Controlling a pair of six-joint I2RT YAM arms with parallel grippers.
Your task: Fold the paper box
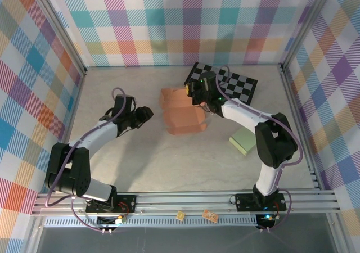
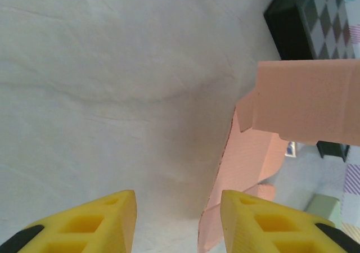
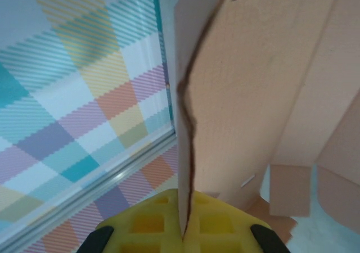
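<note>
My right pincer (image 3: 184, 222): clamped on 1 thin panel of the paper box (image 3: 253, 95).
My left pincer (image 2: 177, 222): partly open, holding nothing.
Paper box: held up by my right pincer, just ahead-right of my left pincer.

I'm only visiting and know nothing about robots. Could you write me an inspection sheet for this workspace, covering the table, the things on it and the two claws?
Surface: pale mottled table, flat, no spills seen.
Job's things: pink paper box near the middle, partly folded, with flaps sticking out.
Clutter: checkered board behind the box; pale green pad to its right; two small orange bits on the front rail.
Grippers: left gripper open and empty, just short of the box; right gripper shut on the edge of a box panel.
Cables: purple cables loop along both arms.
Surroundings: plaid walls, metal frame.
</note>
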